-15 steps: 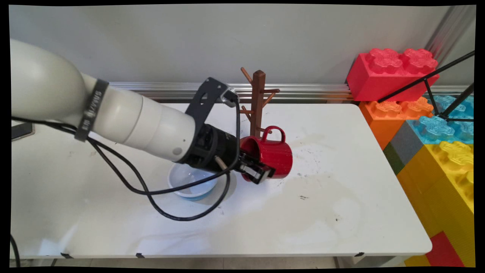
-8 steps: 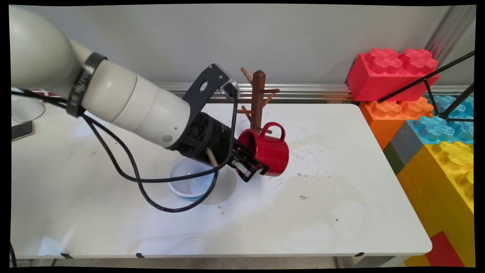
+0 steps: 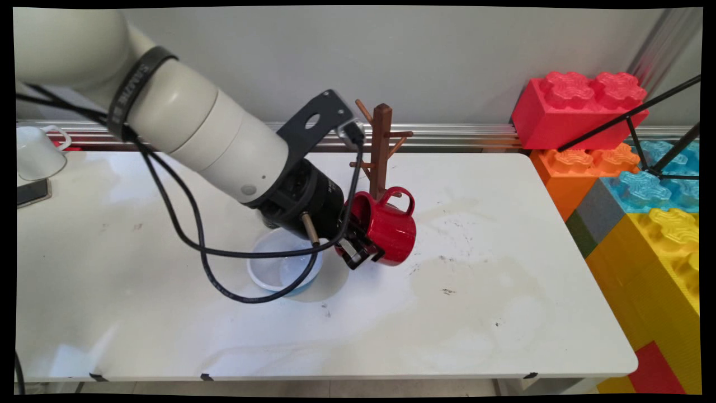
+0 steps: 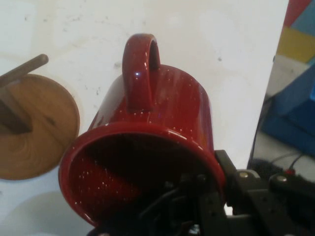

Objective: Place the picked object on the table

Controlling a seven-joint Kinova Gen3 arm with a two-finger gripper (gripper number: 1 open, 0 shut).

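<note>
The end effector is gripping the red mug by its rim. It's hanging tilted beside the wooden mug tree, above the surface.

The arm is made of thick, glossy white rounded links. A black band with small grey lettering circles one link. The wrist is black, with a flat black bracket with a round hole fixed on it. Thin black cables hang in loops. The gripper is black, with jointed linkage and small silver screws.
</note>
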